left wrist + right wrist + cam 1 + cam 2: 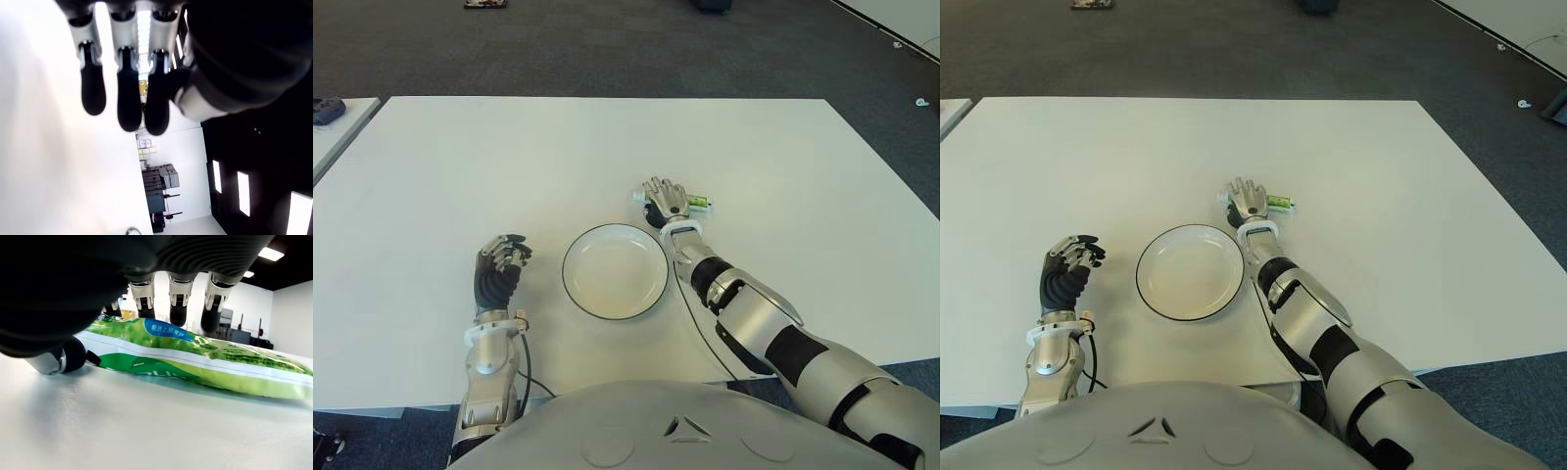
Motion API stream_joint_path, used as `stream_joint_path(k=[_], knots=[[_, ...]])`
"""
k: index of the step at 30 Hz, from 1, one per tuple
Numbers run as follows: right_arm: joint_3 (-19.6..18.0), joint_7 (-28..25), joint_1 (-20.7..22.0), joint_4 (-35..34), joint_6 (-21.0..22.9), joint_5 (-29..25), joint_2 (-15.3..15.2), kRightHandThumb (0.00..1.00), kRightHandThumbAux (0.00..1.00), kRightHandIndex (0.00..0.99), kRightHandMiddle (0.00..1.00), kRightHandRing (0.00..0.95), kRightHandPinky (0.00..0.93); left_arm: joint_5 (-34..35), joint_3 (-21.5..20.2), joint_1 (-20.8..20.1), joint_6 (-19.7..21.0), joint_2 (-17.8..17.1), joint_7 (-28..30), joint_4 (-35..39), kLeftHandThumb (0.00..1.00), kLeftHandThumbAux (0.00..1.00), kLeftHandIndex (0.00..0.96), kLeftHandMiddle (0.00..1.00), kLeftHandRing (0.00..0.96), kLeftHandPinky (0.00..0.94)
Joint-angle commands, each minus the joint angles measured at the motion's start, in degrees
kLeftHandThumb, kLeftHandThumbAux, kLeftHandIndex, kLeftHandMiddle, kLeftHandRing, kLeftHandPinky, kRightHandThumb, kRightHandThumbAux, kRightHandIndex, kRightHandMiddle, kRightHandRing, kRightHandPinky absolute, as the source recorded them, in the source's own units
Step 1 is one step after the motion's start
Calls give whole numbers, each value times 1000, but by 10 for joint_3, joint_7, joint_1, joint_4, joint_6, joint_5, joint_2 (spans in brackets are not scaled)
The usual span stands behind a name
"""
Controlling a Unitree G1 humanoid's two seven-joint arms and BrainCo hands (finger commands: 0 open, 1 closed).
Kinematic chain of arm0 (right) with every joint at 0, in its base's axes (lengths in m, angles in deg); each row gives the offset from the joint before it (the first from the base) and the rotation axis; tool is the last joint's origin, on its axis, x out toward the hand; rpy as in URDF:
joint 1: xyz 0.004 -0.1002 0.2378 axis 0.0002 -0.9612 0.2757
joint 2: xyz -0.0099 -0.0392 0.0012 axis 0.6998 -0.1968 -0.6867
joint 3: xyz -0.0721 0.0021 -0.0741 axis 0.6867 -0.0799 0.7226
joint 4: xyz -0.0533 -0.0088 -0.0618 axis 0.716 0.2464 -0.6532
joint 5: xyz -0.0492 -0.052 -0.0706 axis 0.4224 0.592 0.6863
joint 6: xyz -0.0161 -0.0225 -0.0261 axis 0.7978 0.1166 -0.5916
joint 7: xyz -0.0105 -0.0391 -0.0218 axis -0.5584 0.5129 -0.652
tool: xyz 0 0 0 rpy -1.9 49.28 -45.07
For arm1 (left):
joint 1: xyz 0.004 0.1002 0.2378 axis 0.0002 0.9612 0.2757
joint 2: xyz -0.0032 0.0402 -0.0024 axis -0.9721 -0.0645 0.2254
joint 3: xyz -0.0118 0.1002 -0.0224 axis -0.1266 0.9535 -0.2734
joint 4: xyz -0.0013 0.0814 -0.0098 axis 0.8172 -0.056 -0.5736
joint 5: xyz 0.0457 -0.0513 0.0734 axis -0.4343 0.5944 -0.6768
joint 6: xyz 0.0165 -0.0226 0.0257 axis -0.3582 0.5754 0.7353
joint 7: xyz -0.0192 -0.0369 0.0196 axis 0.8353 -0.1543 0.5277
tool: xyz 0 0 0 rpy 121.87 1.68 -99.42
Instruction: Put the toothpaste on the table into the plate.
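Toothpaste [195,357] is what you have under your right hand [666,202]: one green and white tube, lying flat on the white table [607,147] just beyond the far right edge of the plate [615,271]. In the eye views the hand covers most of the tube, with one green end showing past the hand on its right side and the white cap end peeking out on its left. Your right wrist view shows four fingers [178,308] reaching over the top of the tube and the thumb low beside it at the table surface; the fingers are spread over it, and you cannot tell from these views whether they are pressing on it. The tube is still resting on the table.

You have one plate, round and white with a dark rim, sitting near the table's front edge between your two arms, with nothing in it.

Your left hand [501,264] shows to the left of the plate, well apart from it, palm turned inward with its fingers [129,103] loosely curled and holding nothing.
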State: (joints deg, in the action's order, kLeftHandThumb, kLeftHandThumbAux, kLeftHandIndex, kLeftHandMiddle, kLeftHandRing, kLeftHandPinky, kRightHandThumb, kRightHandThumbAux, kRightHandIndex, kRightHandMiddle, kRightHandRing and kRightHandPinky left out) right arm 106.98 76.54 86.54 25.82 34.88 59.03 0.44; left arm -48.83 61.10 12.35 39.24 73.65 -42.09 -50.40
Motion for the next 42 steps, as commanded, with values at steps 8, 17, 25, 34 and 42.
stream_joint_path(k=[8,17,25,34,42], knots=[[-24,29,-34,14,-12,-22,2,713,687,409,347,361,387,-1,-4,-1,-1,4,-7,-7,701,718,430,546,527,497],[-49,65,-35,9,-50,-37,-3,821,677,438,480,532,506,2,-8,-4,-1,6,-6,-8,703,718,430,548,529,506],[-68,103,-34,6,-101,-54,-11,842,674,424,545,643,593,-4,-9,-8,-14,5,-11,-17,703,718,431,557,536,498],[-92,118,-25,0,-142,-77,-20,841,678,414,550,679,621,2,-11,-13,-26,0,-6,-29,700,720,430,555,531,492],[-115,134,-16,-22,-163,-96,-24,841,678,411,549,699,709,11,-15,-14,-20,4,-7,-28,701,719,429,548,526,494]])
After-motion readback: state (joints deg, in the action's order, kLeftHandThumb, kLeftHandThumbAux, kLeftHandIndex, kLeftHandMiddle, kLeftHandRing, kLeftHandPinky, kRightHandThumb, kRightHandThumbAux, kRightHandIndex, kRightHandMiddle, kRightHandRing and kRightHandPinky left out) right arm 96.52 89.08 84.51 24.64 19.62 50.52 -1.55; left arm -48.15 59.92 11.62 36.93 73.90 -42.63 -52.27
